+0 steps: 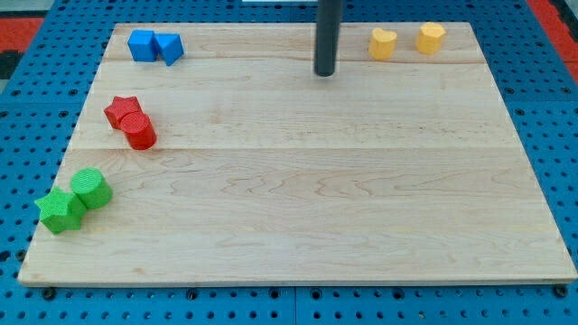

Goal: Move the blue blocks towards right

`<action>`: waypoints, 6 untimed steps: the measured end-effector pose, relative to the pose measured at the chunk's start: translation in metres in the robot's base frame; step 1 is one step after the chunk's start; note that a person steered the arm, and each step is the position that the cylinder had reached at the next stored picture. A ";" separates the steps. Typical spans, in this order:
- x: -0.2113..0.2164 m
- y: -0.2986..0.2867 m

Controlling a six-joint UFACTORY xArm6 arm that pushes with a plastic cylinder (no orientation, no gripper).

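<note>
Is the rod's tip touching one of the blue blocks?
No, my tip stands apart, well toward the view's right of the blue cube and blue triangular block.

Two blue blocks sit in the desk's upper-left corner, about eleven o'clock from the desk's middle: a blue cube (142, 45) and, touching it at its three o'clock side, a blue triangular block (170, 48). Both lie flat on the wood close to the top edge, the triangular one pointing toward six o'clock, well apart from my tip (325, 73), which stands at their three o'clock
</note>
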State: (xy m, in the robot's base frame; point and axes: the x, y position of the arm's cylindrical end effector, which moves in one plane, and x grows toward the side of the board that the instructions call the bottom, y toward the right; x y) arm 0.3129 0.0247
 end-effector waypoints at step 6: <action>0.004 -0.295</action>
State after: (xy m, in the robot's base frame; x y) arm 0.3172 -0.2707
